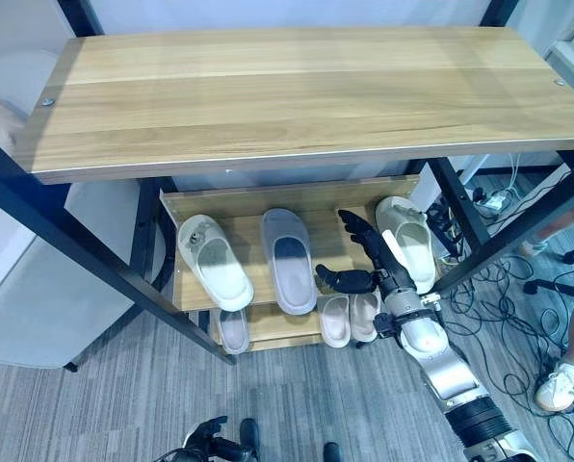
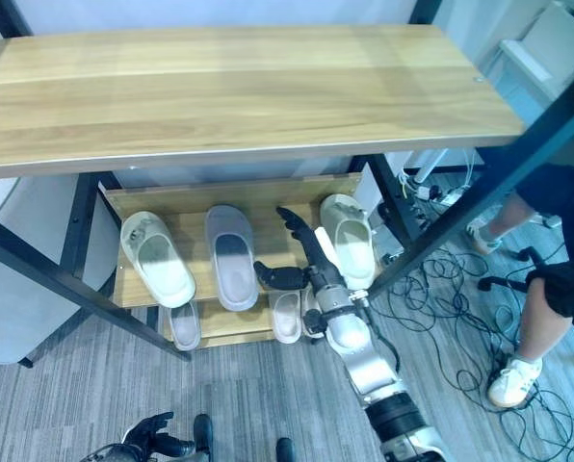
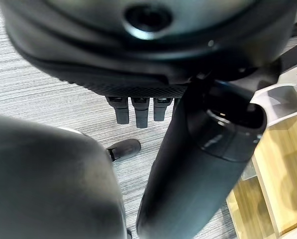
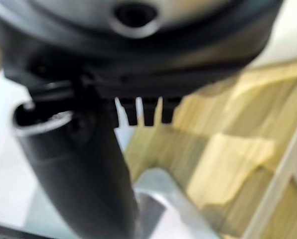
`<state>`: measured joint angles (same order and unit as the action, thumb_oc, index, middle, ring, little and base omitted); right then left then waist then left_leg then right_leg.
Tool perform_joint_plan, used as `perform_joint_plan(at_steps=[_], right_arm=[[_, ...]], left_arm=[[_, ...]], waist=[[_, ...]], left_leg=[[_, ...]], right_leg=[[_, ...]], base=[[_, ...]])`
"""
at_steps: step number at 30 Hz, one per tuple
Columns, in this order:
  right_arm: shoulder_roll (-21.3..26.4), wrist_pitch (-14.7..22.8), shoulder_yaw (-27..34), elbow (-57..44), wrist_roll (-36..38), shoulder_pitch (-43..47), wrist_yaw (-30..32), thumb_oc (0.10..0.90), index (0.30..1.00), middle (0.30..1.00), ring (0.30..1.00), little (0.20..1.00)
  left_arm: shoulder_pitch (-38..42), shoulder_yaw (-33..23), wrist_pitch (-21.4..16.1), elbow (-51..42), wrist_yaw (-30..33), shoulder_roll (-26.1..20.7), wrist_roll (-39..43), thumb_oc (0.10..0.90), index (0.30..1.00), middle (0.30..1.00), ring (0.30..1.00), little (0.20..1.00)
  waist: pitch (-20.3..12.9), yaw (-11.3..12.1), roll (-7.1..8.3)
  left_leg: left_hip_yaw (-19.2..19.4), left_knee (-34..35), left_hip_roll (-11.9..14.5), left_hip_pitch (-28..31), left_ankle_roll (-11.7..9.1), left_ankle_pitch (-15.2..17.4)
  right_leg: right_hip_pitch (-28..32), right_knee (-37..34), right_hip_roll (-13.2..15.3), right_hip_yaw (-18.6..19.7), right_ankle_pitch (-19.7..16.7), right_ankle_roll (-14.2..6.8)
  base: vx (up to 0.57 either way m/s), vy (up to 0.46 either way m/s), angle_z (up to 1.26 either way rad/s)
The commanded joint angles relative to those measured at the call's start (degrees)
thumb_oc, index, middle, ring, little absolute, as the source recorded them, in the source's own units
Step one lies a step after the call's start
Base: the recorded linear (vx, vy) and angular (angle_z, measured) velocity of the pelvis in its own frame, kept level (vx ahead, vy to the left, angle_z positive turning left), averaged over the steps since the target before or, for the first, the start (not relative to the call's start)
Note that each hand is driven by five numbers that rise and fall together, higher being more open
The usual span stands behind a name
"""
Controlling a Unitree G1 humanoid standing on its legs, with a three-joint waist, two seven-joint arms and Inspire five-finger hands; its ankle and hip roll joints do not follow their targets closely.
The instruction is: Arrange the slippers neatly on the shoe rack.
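Now: right hand (image 1: 369, 252) fingers apart | between grey slipper (image 1: 288, 258), cream slipper (image 1: 409, 240) | seemingly touching neither

A wooden shoe rack (image 1: 297, 87) seen from above. On its middle shelf lie a white slipper (image 1: 214, 261), a grey slipper (image 1: 287, 258) and a cream slipper (image 1: 407, 241). The right hand (image 1: 362, 260), fingers spread, sits between the grey and cream slippers.

The shoe rack (image 1: 297, 197) holds 6 slippers: 3 on its middle shelf, 3 on its lower one.
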<state>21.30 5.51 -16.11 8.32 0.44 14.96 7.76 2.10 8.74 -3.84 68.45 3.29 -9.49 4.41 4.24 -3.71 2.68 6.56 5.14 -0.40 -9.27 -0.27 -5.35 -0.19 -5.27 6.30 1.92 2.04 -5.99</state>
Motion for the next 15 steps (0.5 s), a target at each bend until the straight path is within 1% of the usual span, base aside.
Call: perform_joint_plan(at_steps=[1, 7, 15], right_arm=[[-0.51, 4.7, 2.69, -2.02, 1.24, 8.21, 2.95, 0.8, 0.9, 0.9, 0.9, 0.9], [0.36, 4.71, 2.65, 0.53, 0.29, 9.64, 4.01, 0.8, 0.9, 0.9, 0.9, 0.9], [0.38, 4.44, 1.54, 8.05, 0.85, 14.77, 6.2, 0.8, 0.9, 0.9, 0.9, 0.9]], left_arm=[[2.85, 0.99, -1.98, 3.05, 1.62, -0.93, 0.21, 0.8, 0.9, 0.9, 0.9, 0.9], [1.97, 0.29, -2.19, 3.05, 1.8, -1.34, 0.53, 0.8, 0.9, 0.9, 0.9, 0.9], [1.83, 0.04, -2.17, 2.59, 1.94, -1.76, 1.33, 0.8, 0.9, 0.9, 0.9, 0.9]], waist=[[-2.0, 1.44, -0.4], [-1.69, 2.35, -0.54], [-0.58, 3.78, -0.88]], left_leg=[[-3.14, -0.14, -1.86, 3.0, -1.03, 4.32], [-3.5, -0.14, -2.06, 2.66, -1.12, 4.38], [-3.89, -0.14, -2.16, 0.98, -1.1, 4.06]], right_leg=[[-1.35, 0.27, -1.96, 2.33, -8.81, 0.55], [-1.65, 0.27, -1.92, 1.59, -8.65, 0.5], [-3.28, 0.27, -1.93, 1.31, -8.65, 0.53]], base=[[0.02, 0.011, 0.04], [0.02, 0.007, 0.06], [0.0, 0.0, 0.0]])
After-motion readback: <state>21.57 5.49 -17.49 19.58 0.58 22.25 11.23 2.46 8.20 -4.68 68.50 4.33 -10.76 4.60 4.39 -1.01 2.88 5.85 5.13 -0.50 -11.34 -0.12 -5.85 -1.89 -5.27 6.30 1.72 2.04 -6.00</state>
